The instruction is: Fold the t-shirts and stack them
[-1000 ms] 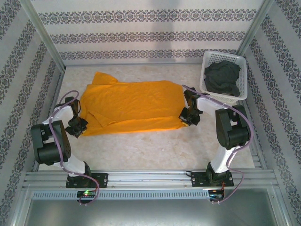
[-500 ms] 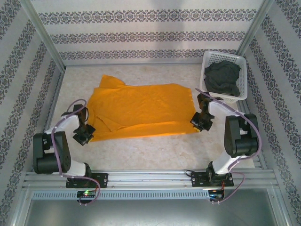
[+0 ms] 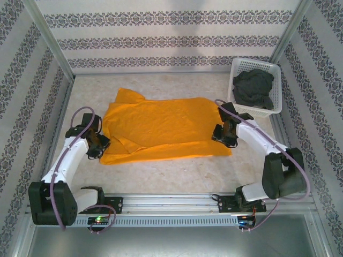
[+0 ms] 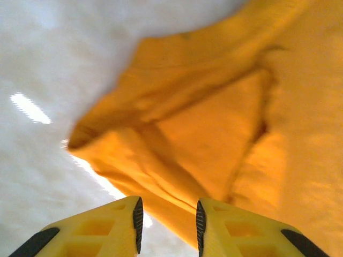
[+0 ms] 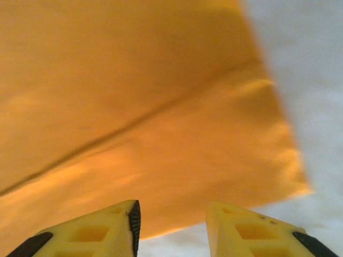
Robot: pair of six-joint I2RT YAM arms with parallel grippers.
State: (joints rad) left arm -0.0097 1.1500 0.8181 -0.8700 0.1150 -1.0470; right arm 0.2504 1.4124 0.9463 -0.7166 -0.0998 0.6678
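The bright orange-yellow t-shirt lies spread across the middle of the table, its sleeve folded over at the left. At the shirt's left edge my left gripper is open. In the left wrist view the shirt's rumpled hem runs into the gap between the yellow fingers. My right gripper is open at the shirt's near right corner, and in the right wrist view it hovers over the cloth's edge. The charcoal grey t-shirt is bunched in the basket.
The white lattice basket stands at the back right corner, just behind the right arm. Patterned walls and metal posts close in the table on three sides. Bare tabletop stretches between the shirt and the arm bases.
The orange shirt has slid to the right and a little nearer. Both arms have stretched out from their folded poses, with the grippers staying at the shirt's left and right edges.
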